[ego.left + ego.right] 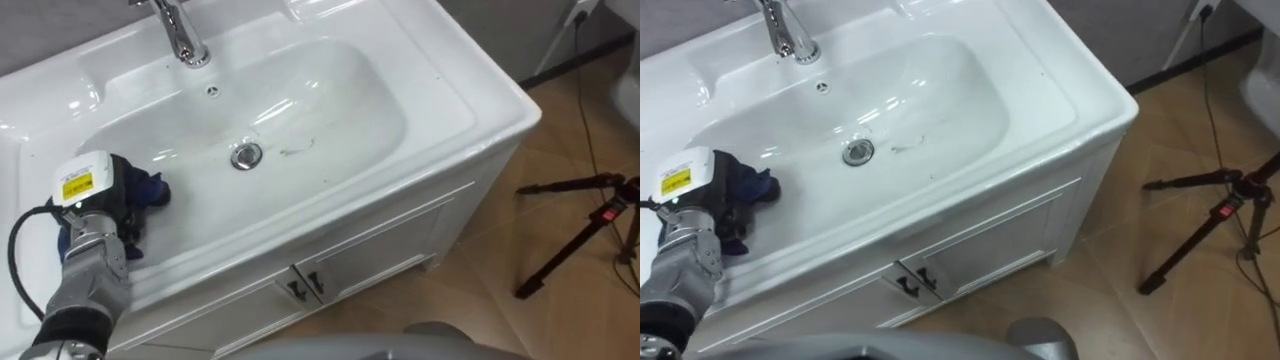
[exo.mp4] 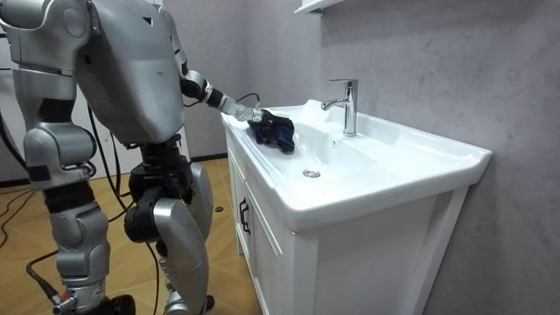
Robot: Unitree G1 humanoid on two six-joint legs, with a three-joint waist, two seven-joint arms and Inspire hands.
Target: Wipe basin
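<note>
Seemingly early: left hand (image 1: 92,192) on blue cloth (image 1: 148,189), left end of basin (image 1: 450,95), grip untellable; marks (image 1: 296,150) by drain (image 1: 247,156) unwiped.

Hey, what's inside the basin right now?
Inside the basin: a metal drain at the middle, faint dark marks beside it, and a blue cloth under the left hand at its left end. The surface beneath the cloth is covered.
</note>
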